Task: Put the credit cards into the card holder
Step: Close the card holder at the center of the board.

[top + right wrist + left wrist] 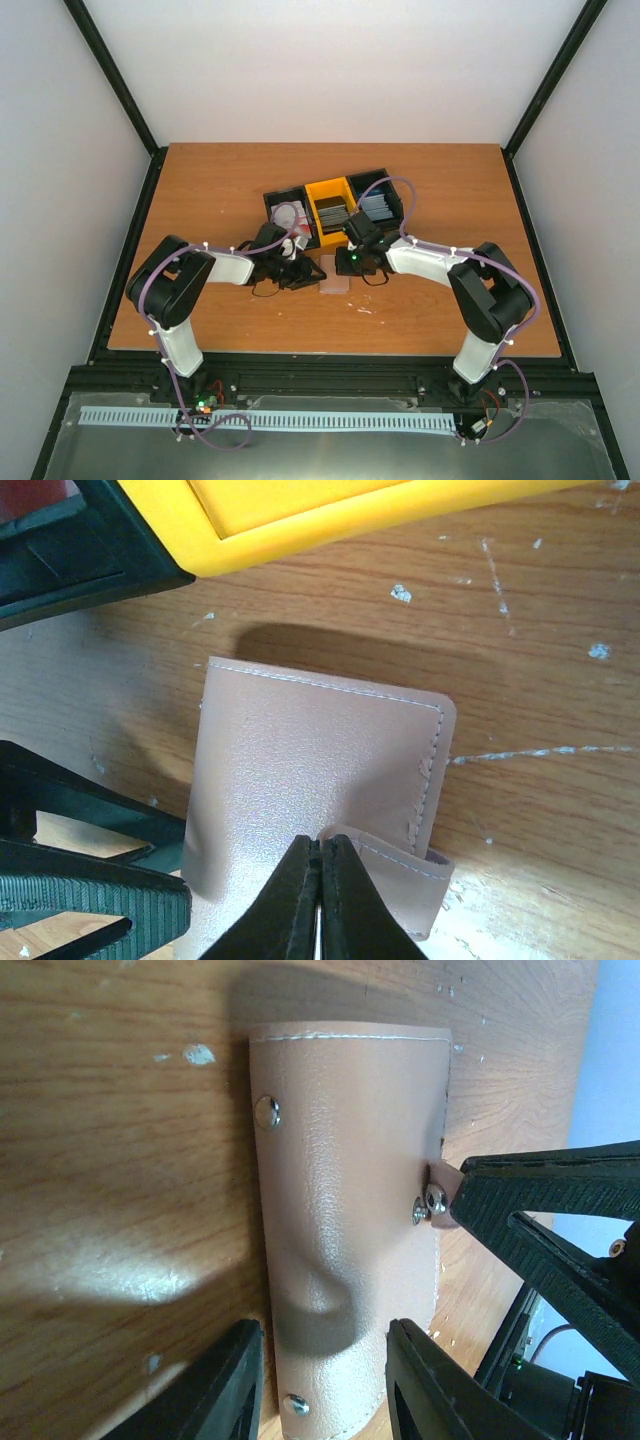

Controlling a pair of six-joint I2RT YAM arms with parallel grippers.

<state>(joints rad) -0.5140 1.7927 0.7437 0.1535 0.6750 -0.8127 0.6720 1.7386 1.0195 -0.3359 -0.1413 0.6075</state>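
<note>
Pinching the card holder's (pixel 300 770) snap tab (pixel 400 865) mid-table (pixel 200 200) in the closed right claw (pixel 320 855) (its end under the half-open left claw (pixel 325 1345)).

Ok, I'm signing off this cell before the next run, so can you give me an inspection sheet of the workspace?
Surface: wooden table, white flecks.
Job's things: card holder flat on the table; credit cards sorted in three bins behind it.
Clutter: nothing seen.
Grippers: left gripper part open over the holder's end; right gripper shut on its snap tab.
Cables: purple cables along both arms, one looping by the right-hand bin.
Surroundings: white walls, black frame.
</note>
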